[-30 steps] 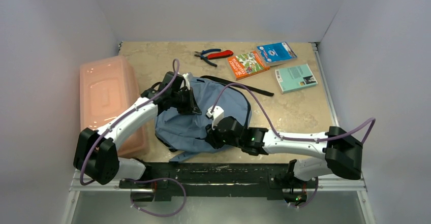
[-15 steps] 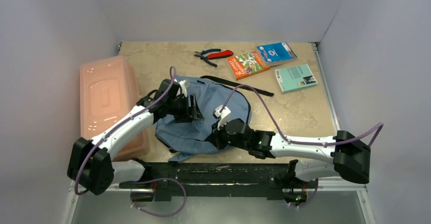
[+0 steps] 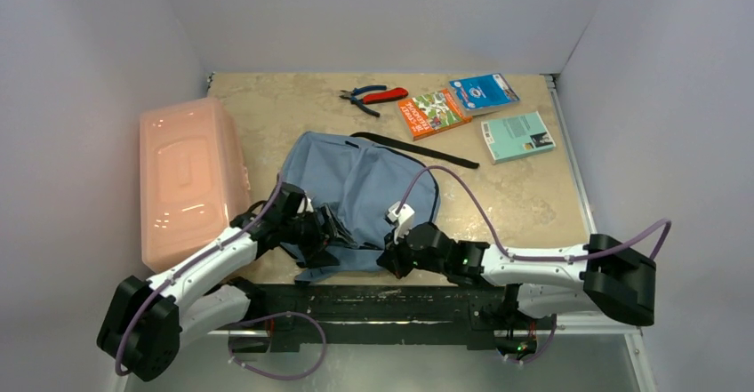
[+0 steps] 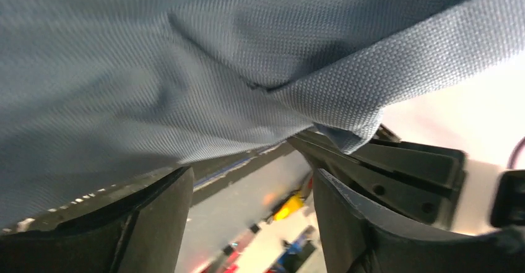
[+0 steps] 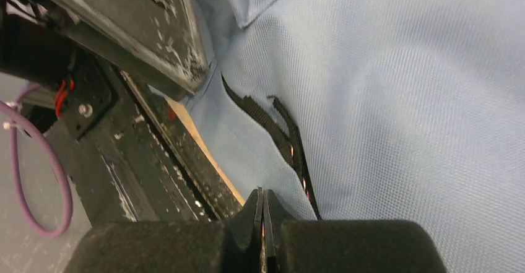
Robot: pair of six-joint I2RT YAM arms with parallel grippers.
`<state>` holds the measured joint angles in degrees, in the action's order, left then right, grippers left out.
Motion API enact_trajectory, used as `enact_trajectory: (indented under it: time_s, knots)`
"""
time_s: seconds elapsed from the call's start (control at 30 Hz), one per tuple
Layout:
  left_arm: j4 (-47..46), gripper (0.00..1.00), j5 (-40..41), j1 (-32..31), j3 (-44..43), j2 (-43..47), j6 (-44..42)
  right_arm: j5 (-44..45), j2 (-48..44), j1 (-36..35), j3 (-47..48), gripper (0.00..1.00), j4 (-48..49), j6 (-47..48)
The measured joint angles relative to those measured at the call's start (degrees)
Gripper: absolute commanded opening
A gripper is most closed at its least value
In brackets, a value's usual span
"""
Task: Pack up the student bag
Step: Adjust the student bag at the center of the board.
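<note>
1. Lying flat on the table [image 3: 525,205], the bag [image 3: 356,183] sits mid-table, its near edge by the arm bases, with the pink box [image 3: 187,179] to its left.
2. Left gripper [image 4: 251,205]: jaws apart, nothing between them. Bag fabric hangs just above the fingers.
3. Right gripper [image 5: 263,211]: jaws pressed together at the bag's near edge, beside a black strap [image 5: 285,137]. Cannot tell whether fabric is pinched.

Beige stone-look table [image 3: 525,196], 7 items.
L: pink plastic box [image 3: 188,179]; ctr: grey-blue student bag [image 3: 356,183]; back: pliers [image 3: 373,96], red tool; back R: orange book [image 3: 433,112], blue book [image 3: 483,92], teal book [image 3: 518,136].
</note>
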<state>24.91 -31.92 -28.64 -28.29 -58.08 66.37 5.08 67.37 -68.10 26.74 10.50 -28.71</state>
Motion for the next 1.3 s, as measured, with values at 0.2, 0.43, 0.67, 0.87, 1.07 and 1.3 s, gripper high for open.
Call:
enact_trajectory:
  time_s: [0.2, 0.43, 0.67, 0.87, 1.07, 1.3]
  knots:
    - [-4.5, 0.74, -0.13, -3.39, 1.29, 0.2, 15.37, -3.04, 2.62, 0.0, -3.5, 0.0, 6.12, -0.24]
    - [-11.3, 0.56, 2.82, -6.73, 2.69, -7.69, 24.76, -3.19, 2.47, -0.04, -4.11, 0.0, 8.57, -0.26]
    - [-8.15, 0.5, 12.41, -9.77, 0.83, -9.53, 28.04, -1.73, -3.67, -0.04, -4.48, 0.0, 6.6, -0.61]
    - [-8.02, 0.28, 16.96, -10.6, -0.37, -14.53, 29.07, 2.25, -6.64, -0.04, -3.72, 0.15, 1.38, -0.5]
    - [-8.48, 0.0, 18.86, -11.32, -1.11, -16.94, 27.19, 5.55, -4.11, -0.02, -1.09, 0.25, -2.38, -0.37]
    - [-7.93, 0.0, 25.49, -12.02, -2.75, -14.23, 16.39, 4.87, 1.64, 1.68, 1.99, 0.26, -2.19, -0.83]
